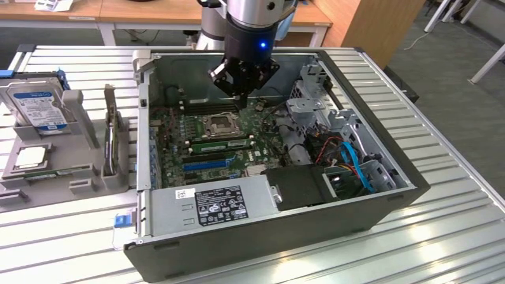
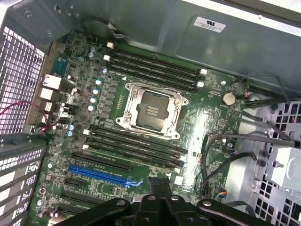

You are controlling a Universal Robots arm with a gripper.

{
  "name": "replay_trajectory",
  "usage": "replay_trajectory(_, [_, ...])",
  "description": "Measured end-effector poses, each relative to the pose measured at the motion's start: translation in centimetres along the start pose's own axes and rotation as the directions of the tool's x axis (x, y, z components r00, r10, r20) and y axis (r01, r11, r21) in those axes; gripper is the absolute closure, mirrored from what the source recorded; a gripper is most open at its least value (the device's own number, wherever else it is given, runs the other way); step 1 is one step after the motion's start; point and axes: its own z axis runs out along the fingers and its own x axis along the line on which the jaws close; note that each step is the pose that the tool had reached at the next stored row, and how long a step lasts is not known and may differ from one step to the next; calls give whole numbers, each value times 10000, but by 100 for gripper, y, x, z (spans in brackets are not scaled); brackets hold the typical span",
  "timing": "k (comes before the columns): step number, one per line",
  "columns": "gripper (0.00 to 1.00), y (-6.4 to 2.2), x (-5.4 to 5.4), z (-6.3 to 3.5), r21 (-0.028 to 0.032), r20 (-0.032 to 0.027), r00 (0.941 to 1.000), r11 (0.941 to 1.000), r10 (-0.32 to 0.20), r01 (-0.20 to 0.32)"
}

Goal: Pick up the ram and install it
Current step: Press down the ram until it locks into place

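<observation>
A long, thin green ram (image 1: 52, 173) lies flat in the grey holder (image 1: 83, 183) on the table at the exterior view's left, outside the computer case. A similar green stick (image 1: 223, 142) stands in a memory slot just beside the CPU socket (image 1: 219, 124). My gripper (image 1: 239, 98) hangs above the motherboard (image 2: 207, 101), over the far memory slots (image 2: 155, 68), well clear of the holder. Its dark fingers (image 2: 160, 186) are pressed together, shut, with nothing between them. The CPU socket (image 2: 150, 110) sits between two banks of black slots.
The open black case (image 1: 394, 195) has tall metal walls, a power supply (image 1: 217, 204) at the front and a drive cage with blue cables (image 1: 359, 168) at the exterior view's right. A hard drive (image 1: 38, 106) and a dark card (image 1: 115, 139) stand in the holder.
</observation>
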Motion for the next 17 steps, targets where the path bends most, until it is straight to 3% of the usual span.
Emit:
replay_trajectory(2, [90,0,0,0,-3,-14,10000,10000,4,-4])
replay_trajectory(4, [90,0,-1,0,-24,-82,10000,10000,25,-25])
replay_trajectory(13, [90,0,0,0,-141,-541,9984,9997,190,-197])
replay_trajectory(15, [90,0,1,-1,-150,-597,9978,9994,297,-307])
replay_trajectory(17, [90,0,1,0,-148,-611,9971,9988,464,-474])
